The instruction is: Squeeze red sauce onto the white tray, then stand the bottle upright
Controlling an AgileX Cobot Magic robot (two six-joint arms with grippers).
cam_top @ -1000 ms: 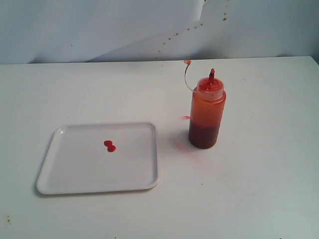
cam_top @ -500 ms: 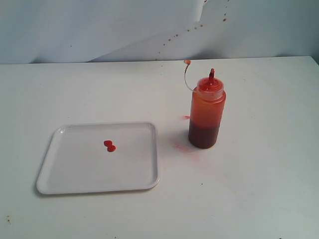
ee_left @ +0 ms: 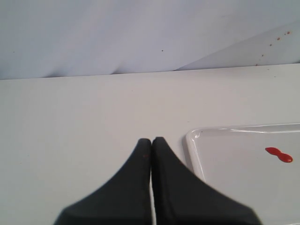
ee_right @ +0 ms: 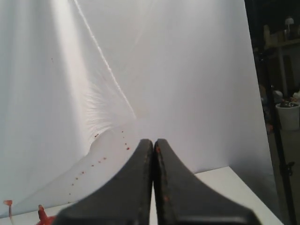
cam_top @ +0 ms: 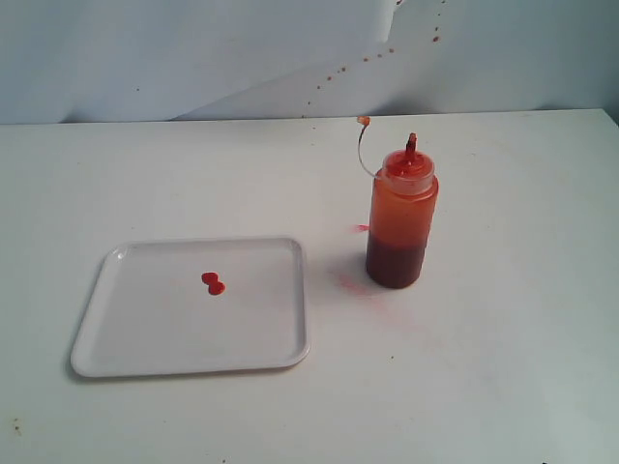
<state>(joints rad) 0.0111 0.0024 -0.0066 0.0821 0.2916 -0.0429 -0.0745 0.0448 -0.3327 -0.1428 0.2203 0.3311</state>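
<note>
The bottle [cam_top: 400,217] stands upright on the table, right of the white tray [cam_top: 145,343]; its tethered tip cap [cam_top: 364,121] hangs off on a thin strap and dark red sauce fills its lower part. Two joined blobs of red sauce [cam_top: 214,283] lie near the tray's middle. Neither arm shows in the exterior view. In the left wrist view my left gripper [ee_left: 152,140] is shut and empty beside the tray's corner [ee_left: 193,140], with the red sauce [ee_left: 279,155] beyond. My right gripper [ee_right: 153,141] is shut and empty, lifted toward the backdrop; the bottle's nozzle [ee_right: 43,214] peeks in low.
A faint pale-red smear [cam_top: 360,287] marks the table at the bottle's foot. A white backdrop [cam_top: 193,58] with small red splatters [cam_top: 338,70] hangs behind the table. The table's right edge [cam_top: 609,116] lies beyond the bottle.
</note>
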